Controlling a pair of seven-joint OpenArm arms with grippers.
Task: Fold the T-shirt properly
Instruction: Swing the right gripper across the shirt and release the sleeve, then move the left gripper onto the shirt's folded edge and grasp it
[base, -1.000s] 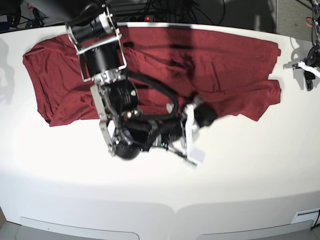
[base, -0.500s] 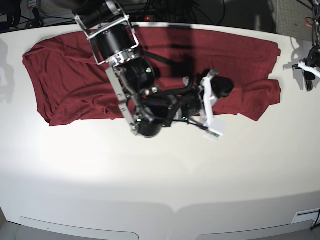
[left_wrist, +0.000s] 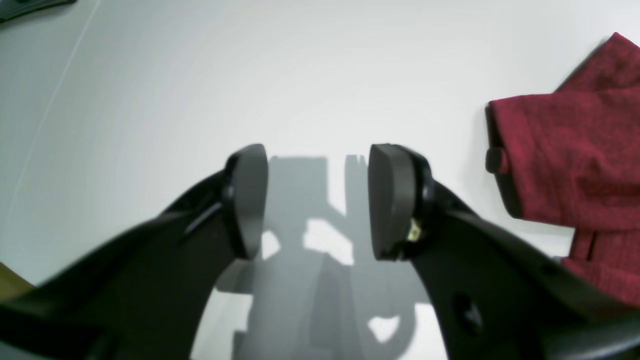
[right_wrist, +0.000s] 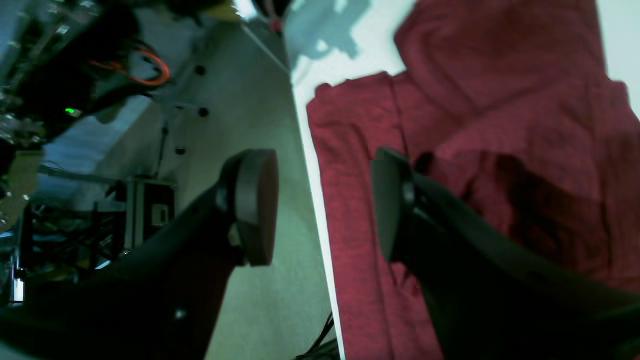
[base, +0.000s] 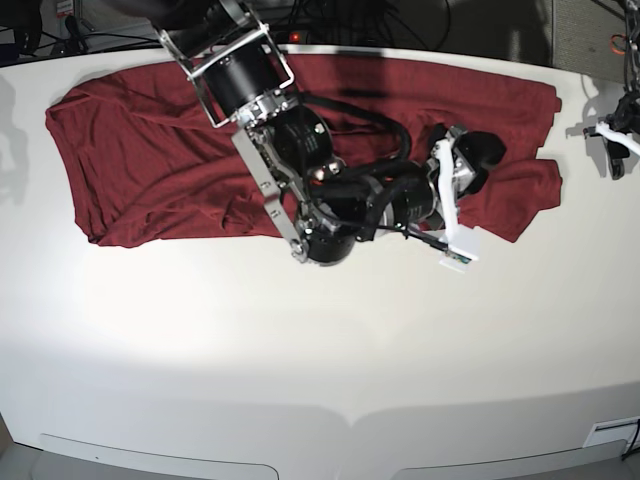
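The dark red T-shirt (base: 130, 150) lies spread and wrinkled across the far half of the white table (base: 320, 360). My right arm reaches over its middle. The right gripper (base: 478, 150) hovers above the shirt's right part. In the right wrist view this gripper (right_wrist: 322, 205) is open with nothing between its pads, and the T-shirt (right_wrist: 500, 125) lies beneath it along the table edge. My left gripper (base: 610, 135) sits at the far right, off the cloth. In the left wrist view it (left_wrist: 317, 200) is open over bare table, with a T-shirt corner (left_wrist: 575, 155) to its right.
Cables and dark equipment (base: 330, 20) crowd the space behind the table's far edge. Beyond that edge, the right wrist view shows floor and gear (right_wrist: 140, 210). The near half of the table is bare white surface down to its curved front edge (base: 350, 415).
My right arm has swung rightward and farther back across the shirt, and its gripper now stands open. The left arm has not moved.
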